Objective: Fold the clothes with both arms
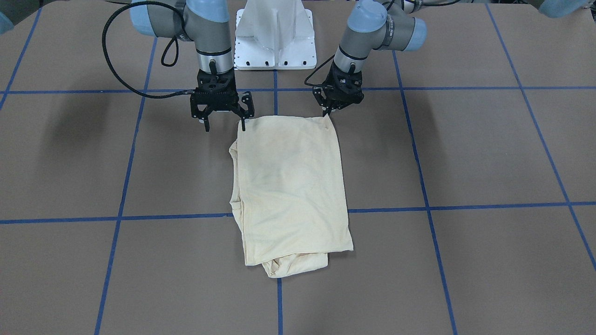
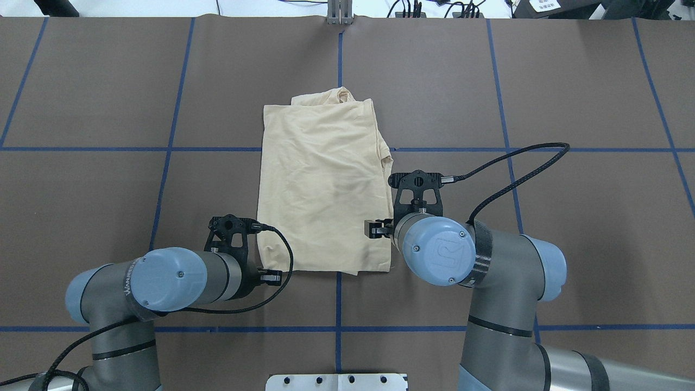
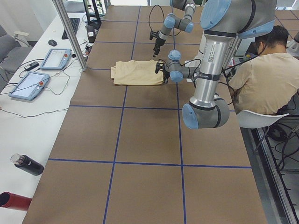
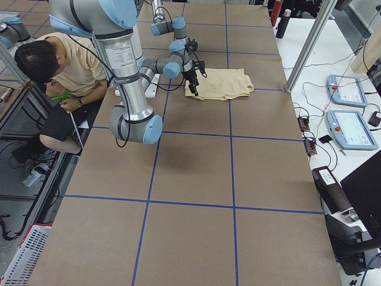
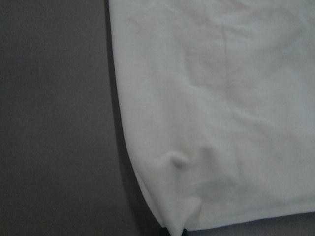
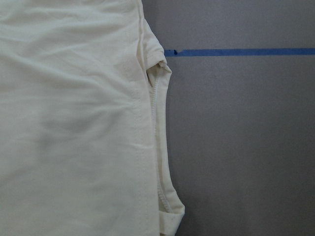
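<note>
Cream shirt (image 1: 288,186) lies folded in a long rectangle on the table (image 1: 465,153), one short edge toward the robot. Right gripper (image 1: 224,124): fingers (image 1: 243,114) apart at one near corner, one tip at the cloth edge, the other over bare table. Left gripper (image 1: 327,113) sits at the other near corner; its fingers are closed on the cloth.
</note>
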